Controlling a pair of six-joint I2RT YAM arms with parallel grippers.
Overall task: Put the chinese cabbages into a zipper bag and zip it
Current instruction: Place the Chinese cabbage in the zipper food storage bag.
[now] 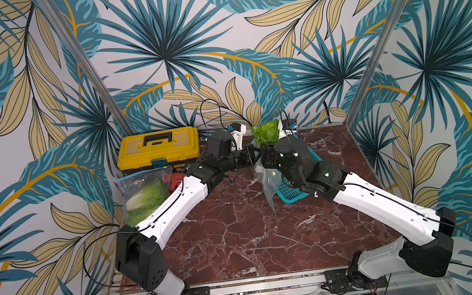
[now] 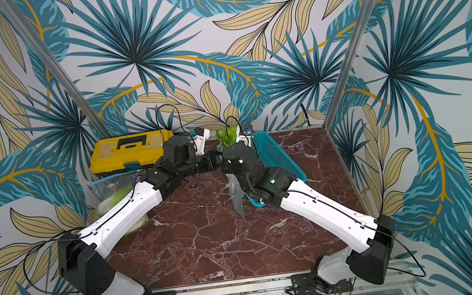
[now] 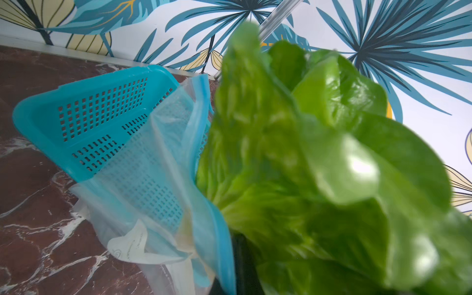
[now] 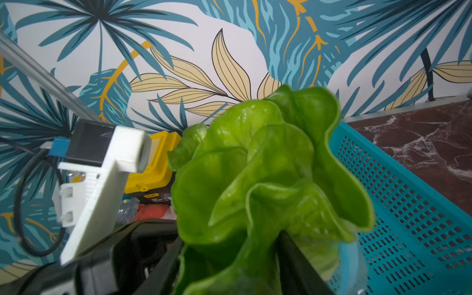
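Right wrist view is showing the right claw (image 4: 237, 255) with its black fingers (image 4: 296, 255) standing apart on either side of a chinese cabbage (image 4: 268, 191), whose green leaves are pointing up. Whether they are pressing it or hanging loose I cannot tell. Just beside it, the left claw (image 1: 249, 152) is pressed together and appears to be pinching the blue-zippered rim of a clear zipper bag (image 1: 267, 184), which is hanging below both claws. The cabbage's lower end is sitting at the bag's mouth; how deep it is reaching is hidden. A teal basket (image 1: 292, 192) is sitting just behind the hanging bag, under the right claw's wrist. Well away from both claws, beside the left forearm, a second bag (image 1: 141, 181) is holding more cabbage (image 1: 146, 196), next to a yellow toolbox (image 1: 158, 148).
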